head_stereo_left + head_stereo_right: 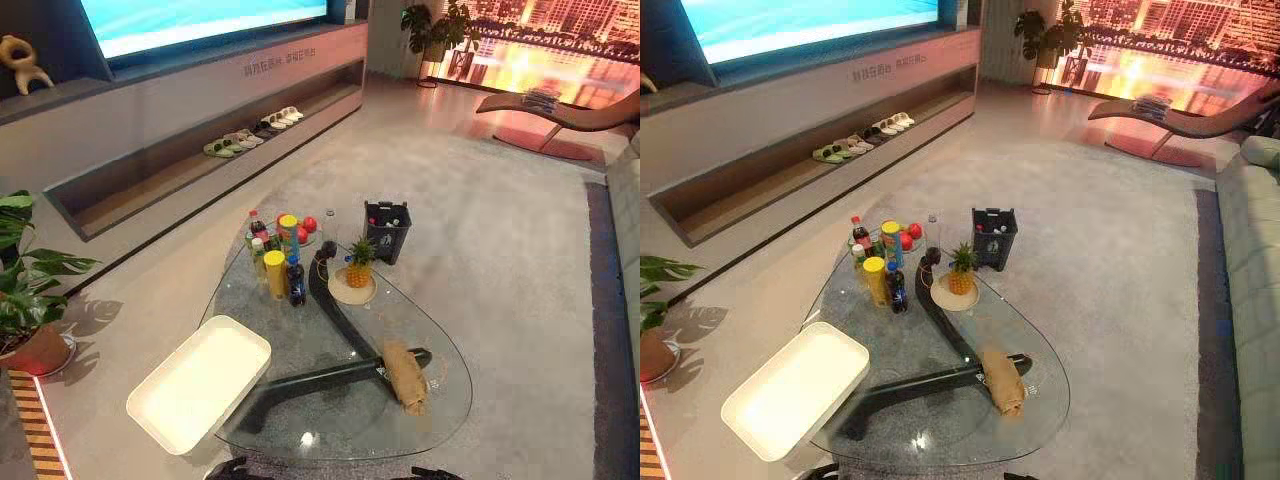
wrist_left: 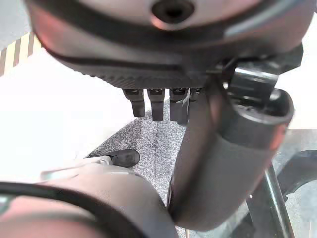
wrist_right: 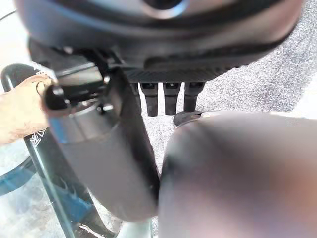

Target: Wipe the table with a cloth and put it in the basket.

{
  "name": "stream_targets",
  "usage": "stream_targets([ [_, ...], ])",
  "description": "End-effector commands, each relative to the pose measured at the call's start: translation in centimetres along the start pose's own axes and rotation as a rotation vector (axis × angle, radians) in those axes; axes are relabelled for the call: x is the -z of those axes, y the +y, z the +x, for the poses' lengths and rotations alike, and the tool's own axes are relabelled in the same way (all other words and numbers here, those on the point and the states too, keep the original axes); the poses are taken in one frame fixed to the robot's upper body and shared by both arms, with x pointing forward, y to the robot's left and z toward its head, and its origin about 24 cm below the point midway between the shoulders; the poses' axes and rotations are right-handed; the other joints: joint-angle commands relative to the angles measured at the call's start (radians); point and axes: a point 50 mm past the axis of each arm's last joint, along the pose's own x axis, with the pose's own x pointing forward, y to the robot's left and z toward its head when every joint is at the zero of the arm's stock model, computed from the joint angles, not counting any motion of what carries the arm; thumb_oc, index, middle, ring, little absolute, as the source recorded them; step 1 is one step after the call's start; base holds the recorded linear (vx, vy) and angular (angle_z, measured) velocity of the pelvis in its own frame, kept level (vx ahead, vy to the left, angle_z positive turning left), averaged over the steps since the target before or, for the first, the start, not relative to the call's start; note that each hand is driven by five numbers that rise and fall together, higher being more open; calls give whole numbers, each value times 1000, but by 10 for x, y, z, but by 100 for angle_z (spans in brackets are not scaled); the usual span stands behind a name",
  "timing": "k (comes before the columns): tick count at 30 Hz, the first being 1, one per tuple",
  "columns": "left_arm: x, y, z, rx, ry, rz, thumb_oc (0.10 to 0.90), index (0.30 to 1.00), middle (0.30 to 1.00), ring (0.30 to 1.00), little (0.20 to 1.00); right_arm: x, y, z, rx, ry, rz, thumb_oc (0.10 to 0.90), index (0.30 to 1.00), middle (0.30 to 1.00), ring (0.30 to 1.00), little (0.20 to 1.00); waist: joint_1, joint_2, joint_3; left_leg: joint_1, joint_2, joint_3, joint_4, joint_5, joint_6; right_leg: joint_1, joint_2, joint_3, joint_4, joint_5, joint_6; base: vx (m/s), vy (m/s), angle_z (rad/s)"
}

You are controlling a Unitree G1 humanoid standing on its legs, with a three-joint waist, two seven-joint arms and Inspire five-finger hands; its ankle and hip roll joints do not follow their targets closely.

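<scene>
Cloth (image 1: 405, 375): tan, crumpled, lying on glass table (image 1: 290, 340) at its near right side, above the dark table leg; in neither hand.
White basket (image 1: 200, 382): shallow, at near left edge of table, well apart from cloth.
Left hand (image 2: 148, 54): fingers straight and relaxed, nothing held; low by near table edge.
Right hand (image 3: 163, 44): likewise loose and spread, nothing held; cloth near it.
Bottles (image 1: 280, 262), pineapple (image 1: 358, 262): clustered at far end of table.
Step in hand, by judgement: reaching for and taking up cloth.
Handling advice: use right hand, the nearer. Come down over middle of cloth and gather a full bunch between thumb and fingers, since thin folds likely to slide on glass. For wiping, press flat, keep strokes on bare near glass, short of bottles.
</scene>
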Motion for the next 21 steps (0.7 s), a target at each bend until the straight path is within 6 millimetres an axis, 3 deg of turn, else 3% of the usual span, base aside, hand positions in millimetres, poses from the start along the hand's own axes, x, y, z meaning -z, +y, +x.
stream_targets([
  [1, -20, -16, 3, 52, -36, 41, 800, 900, 900, 900, 900, 5, 3, 1, -27, 56, -6, 800, 900, 900, 900, 900, 0, -4, 31, 26, -38, -19, 6, -102, 19, 24, -26, -57, 5, -21, 55, -125, 141, -66],
  [21, -20, -14, 3, 46, -51, 36, 800, 900, 900, 900, 900, 4, 3, 1, -39, 53, -29, 800, 900, 900, 900, 900, 3, -6, 27, 22, -39, -22, 6, -98, 18, 21, -26, -57, 5, -16, 54, 0, 0, 0],
])
